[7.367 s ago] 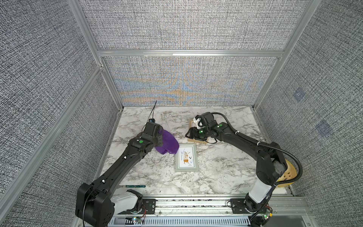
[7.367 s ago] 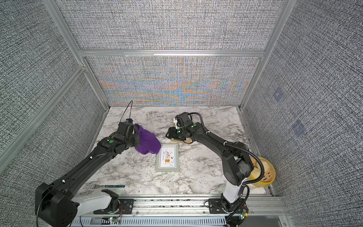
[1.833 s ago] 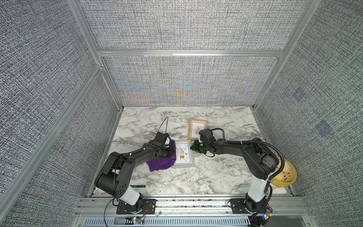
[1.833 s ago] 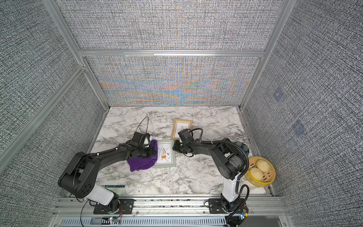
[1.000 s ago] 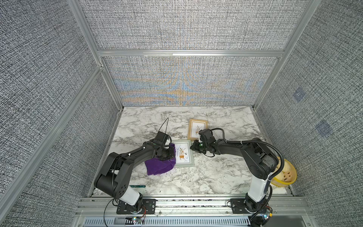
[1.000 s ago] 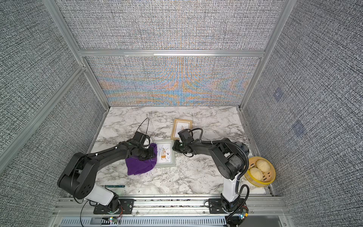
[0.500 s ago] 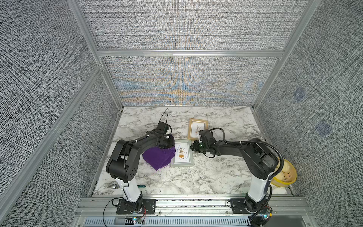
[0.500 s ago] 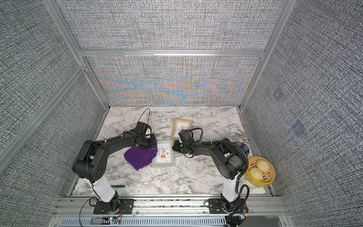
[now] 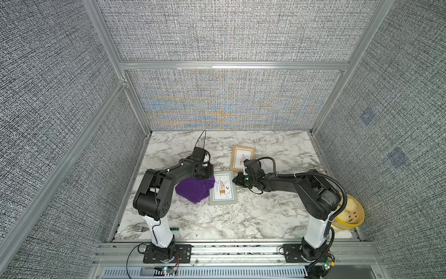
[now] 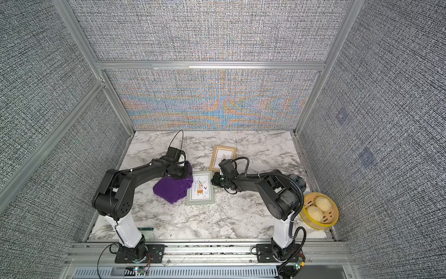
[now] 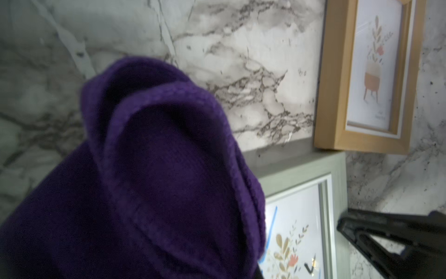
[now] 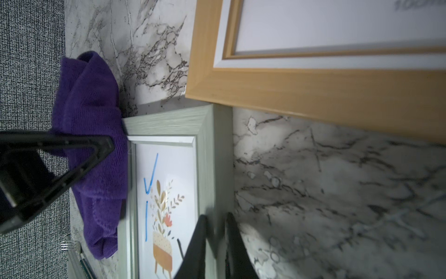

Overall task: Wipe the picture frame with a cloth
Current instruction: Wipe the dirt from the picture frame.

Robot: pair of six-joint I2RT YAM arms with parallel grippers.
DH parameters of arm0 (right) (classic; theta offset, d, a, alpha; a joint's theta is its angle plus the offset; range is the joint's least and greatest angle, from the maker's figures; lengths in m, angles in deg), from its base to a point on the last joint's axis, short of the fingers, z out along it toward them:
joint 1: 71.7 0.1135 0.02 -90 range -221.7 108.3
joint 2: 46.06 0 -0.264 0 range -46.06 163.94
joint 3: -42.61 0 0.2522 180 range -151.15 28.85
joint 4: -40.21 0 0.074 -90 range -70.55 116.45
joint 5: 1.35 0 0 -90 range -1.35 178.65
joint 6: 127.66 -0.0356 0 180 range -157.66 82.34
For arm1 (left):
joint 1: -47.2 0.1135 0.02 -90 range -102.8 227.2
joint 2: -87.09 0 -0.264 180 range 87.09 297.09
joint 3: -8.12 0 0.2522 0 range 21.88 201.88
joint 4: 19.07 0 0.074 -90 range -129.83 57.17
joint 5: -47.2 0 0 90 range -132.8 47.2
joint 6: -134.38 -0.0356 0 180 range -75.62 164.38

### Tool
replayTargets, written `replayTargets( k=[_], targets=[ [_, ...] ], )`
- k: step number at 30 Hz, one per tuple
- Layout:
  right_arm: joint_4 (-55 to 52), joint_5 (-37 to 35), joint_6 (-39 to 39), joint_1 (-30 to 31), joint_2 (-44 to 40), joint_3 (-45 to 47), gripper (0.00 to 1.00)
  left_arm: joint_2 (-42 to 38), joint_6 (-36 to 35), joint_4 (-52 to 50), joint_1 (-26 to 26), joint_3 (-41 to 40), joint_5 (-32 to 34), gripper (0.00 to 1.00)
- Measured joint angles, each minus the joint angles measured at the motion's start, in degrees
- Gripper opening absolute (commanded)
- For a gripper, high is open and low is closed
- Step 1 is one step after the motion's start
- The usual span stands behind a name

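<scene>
— Starting with both top views: where's the cloth?
— Purple cloth (image 9: 194, 190) hangs bunched from the left claw (image 9: 206, 178). Most of it is spread on the marble surface (image 9: 265, 212) on that claw's arm-base side. One fold laps the nearest corner of the picture frame (image 9: 223, 201).
— Frame position?
— Flat, grey-green, between the two claws. Right claw (image 9: 237, 180) sits low at the rail opposite the left claw. Wooden frame (image 9: 243, 158) lies just beyond the right claw, away from its arm base. Fork (image 9: 140, 228) and a yellow basket (image 10: 318, 225) of buns (image 10: 322, 203) are well apart from both claws, back toward the arm bases.
— Left wrist view?
— Cloth (image 11: 156, 181) fills the lower left of it, folds rising toward the lens, with the left claw's own fingers hidden beneath. That claw is closed tight on the cloth. Past the fold is the picture frame's corner (image 11: 301, 166), with blue and black pen strokes on the glass. Wooden frame (image 11: 333, 72) is at that corner; touching or not, cannot tell. One black finger (image 11: 386, 232) of the right claw is at the far rail.
— Right wrist view?
— Right claw (image 12: 216, 218) is pinched on the picture frame's side rail (image 12: 169, 125), one finger on the glass side, one outside. Cloth (image 12: 96, 120) lies across the frame from this claw, covering the opposite rail's end.
</scene>
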Motion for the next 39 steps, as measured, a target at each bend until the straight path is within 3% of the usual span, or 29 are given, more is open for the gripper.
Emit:
replayTargets(
  k=[15,26,33,39],
  targets=[
    [0.00,0.02,-0.24,0.00,0.00,0.00,0.07,-10.32,4.42,4.20,-6.03,-15.17,-4.15,0.00],
    [0.00,0.02,-0.22,0.00,0.02,-0.09,0.06,-22.82,10.21,1.44,-7.54,-24.90,-4.96,0.00],
    [-0.07,0.11,-0.13,-0.02,0.33,-0.44,0.06,-17.51,10.14,-2.91,-7.54,-18.71,-4.09,0.00],
    [-0.02,0.15,-0.13,-0.04,0.33,-0.42,0.06,-10.32,7.15,-7.23,-6.62,-8.00,2.23,0.00]
  ],
)
